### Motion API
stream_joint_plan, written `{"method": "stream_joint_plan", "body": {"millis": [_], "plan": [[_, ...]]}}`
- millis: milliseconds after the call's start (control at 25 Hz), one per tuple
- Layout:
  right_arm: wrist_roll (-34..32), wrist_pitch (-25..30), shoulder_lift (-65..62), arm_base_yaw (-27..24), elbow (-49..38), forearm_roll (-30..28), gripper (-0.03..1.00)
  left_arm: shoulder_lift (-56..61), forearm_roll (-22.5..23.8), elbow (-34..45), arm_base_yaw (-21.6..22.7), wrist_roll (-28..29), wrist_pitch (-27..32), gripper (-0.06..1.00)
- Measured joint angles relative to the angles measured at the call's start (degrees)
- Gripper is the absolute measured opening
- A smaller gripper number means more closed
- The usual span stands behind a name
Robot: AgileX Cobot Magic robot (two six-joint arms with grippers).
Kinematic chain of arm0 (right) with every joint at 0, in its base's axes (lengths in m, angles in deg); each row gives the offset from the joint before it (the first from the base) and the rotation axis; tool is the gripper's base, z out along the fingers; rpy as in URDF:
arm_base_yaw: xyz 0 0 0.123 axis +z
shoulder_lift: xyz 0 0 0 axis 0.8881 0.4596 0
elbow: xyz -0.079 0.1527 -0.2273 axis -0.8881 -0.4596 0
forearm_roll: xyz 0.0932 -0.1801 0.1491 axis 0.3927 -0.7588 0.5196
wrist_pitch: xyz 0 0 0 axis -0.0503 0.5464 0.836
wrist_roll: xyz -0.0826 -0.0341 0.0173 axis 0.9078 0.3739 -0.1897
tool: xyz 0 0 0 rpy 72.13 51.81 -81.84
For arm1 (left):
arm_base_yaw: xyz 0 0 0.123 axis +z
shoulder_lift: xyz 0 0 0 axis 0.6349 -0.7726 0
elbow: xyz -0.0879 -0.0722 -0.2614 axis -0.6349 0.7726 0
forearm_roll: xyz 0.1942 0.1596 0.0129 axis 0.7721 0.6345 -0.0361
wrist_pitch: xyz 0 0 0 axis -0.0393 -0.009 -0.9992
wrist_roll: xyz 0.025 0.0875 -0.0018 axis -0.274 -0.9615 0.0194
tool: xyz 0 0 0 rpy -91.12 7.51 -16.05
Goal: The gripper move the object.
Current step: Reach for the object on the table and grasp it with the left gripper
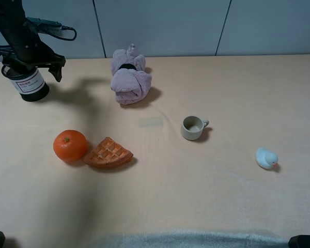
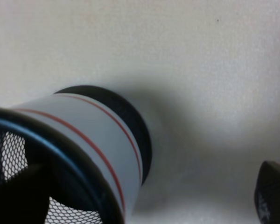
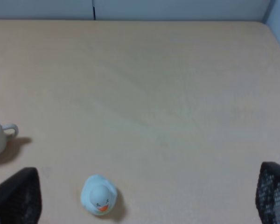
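Observation:
The black wire-mesh pen cup (image 1: pixel 31 85) with a white label and red marks stands upright at the far left of the table. My left gripper (image 1: pixel 31 64) is just above it, open, with its prongs spread wider than the cup. In the left wrist view the cup (image 2: pixel 98 140) fills the lower left, and one dark fingertip (image 2: pixel 273 196) stands well apart from it. The other finger shows dark in the cup's mouth. My right gripper (image 3: pixel 144 186) is open and empty, hovering over the table near the duck.
A pink cloth bundle (image 1: pixel 129 77) lies at the back middle. An orange (image 1: pixel 70 145) and a waffle piece (image 1: pixel 108 153) sit at the front left. A grey-beige mug (image 1: pixel 192 127) stands mid-table and a small light blue duck (image 1: pixel 266 158) at the right.

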Motion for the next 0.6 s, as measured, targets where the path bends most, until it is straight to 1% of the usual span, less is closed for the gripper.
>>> {"method": "stream_joint_plan", "body": {"millis": [280,360,520,600], "plan": [[0.0,0.0,0.0,0.0,0.0,0.0,0.69,-0.18,-0.63,0.0,0.0,0.23,-0.75,0.76],[0.0,0.0,0.0,0.0,0.0,0.0,0.69,-0.18,-0.63,0.0,0.0,0.28,-0.8,0.69],[0.0,0.0,0.0,0.0,0.0,0.0,0.69,-0.18,-0.63,0.0,0.0,0.28,-0.8,0.49],[0.0,0.0,0.0,0.0,0.0,0.0,0.69,-0.18,-0.63,0.0,0.0,0.28,-0.8,0.41]]}}
